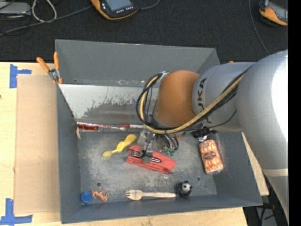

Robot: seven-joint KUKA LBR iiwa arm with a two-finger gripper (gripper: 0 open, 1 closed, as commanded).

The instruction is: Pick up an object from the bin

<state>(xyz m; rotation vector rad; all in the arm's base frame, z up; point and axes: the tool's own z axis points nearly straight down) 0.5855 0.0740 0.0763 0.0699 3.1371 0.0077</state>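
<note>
Grey metal bin point(66, 140), dusty floor, a few loose things spread out. Arm point(263, 107) comes in from the right, with an orange cover point(176, 98) at the wrist and dark cables point(143, 105) looped beside it. End effector point(147, 152) is low over the middle of the floor, above the left half of a long flat red toy point(162, 164) with black marks on top, lying slanted. Touching or just above it: cannot tell. Spread or pressed together: cannot tell either, as the tip is too small and dark against the toy.

Yellow curved piece point(120, 146) lies just left of the end effector, apart from the red toy. Red-and-white striped stick point(106, 126) lies along the foot of the back wall. Orange snack packet point(210, 156) lies right of the toy, near the right wall. Along the front: blue cap point(85, 197) in the left corner, a small orange figure point(99, 195) just beside it, a pale wooden fork point(150, 195) with its tines to the left, and a small black ball point(184, 188) at the handle end.
</note>
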